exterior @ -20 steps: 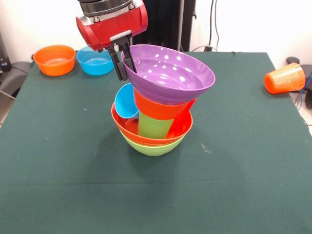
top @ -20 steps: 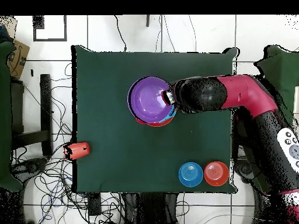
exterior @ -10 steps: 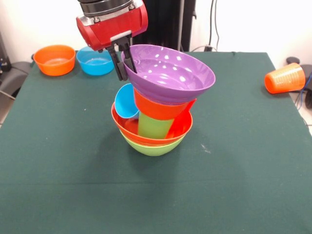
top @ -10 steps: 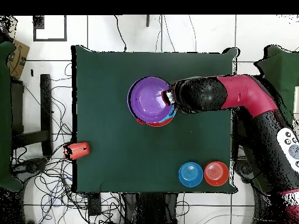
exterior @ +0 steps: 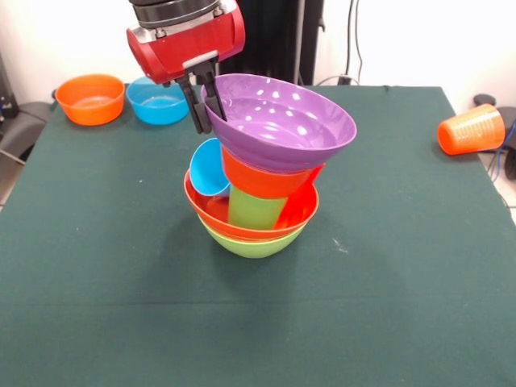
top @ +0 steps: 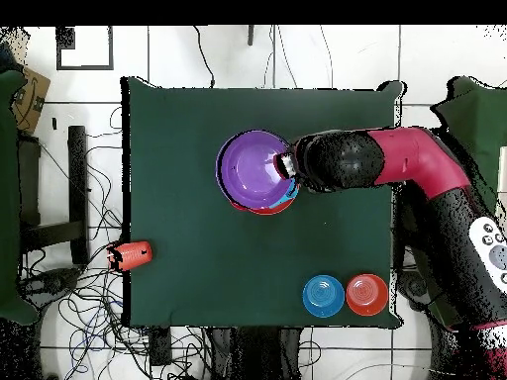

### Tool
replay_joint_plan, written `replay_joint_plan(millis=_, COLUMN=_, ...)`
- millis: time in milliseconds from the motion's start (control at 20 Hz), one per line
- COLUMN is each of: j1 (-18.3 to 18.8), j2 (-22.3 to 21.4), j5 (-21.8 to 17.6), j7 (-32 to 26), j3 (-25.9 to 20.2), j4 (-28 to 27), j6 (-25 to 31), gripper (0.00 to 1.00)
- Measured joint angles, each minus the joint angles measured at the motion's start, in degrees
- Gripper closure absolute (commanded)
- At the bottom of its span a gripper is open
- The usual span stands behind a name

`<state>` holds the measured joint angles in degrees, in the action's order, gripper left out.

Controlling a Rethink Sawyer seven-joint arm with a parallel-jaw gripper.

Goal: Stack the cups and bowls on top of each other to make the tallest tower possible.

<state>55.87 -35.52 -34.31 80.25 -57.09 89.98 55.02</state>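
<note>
Pinching the purple bowl's (exterior: 282, 125) rim, the fingers (exterior: 203, 101) hold it tilted atop the tower (exterior: 251, 214) at mid-tabletop (exterior: 387, 306); releasing now risks it sliding off and toppling the cups.

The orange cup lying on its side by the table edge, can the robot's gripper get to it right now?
Probably not yet. The gripper is shut on the rim of the purple bowl atop the tower. The orange cup lies alone with open cloth around it, so the way looks free once the bowl is released.
</note>
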Motion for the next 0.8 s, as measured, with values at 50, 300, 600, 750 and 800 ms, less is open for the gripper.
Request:
replay_joint_plan(millis=50, j1=0.00, j2=0.00, j5=0.00, j7=0.00, j3=0.00, j4=0.00, j6=0.00, gripper=1.00)
replay_joint_plan(millis=300, j1=-0.05, j2=0.00, j5=0.00, j7=0.00, j3=0.03, j4=0.00, j6=0.00, gripper=1.00)
replay_joint_plan(millis=600, j1=-0.07, j2=0.00, j5=0.00, j7=0.00, j3=0.07, j4=0.00, j6=0.00, gripper=1.00)
replay_joint_plan(millis=750, j1=-0.07, j2=0.00, j5=-0.01, j7=0.00, j3=0.07, j4=0.00, j6=0.00, gripper=0.00)
replay_joint_plan(millis=800, j1=-0.07, j2=0.00, j5=-0.03, j7=0.00, j3=0.09, j4=0.00, j6=0.00, gripper=0.00)
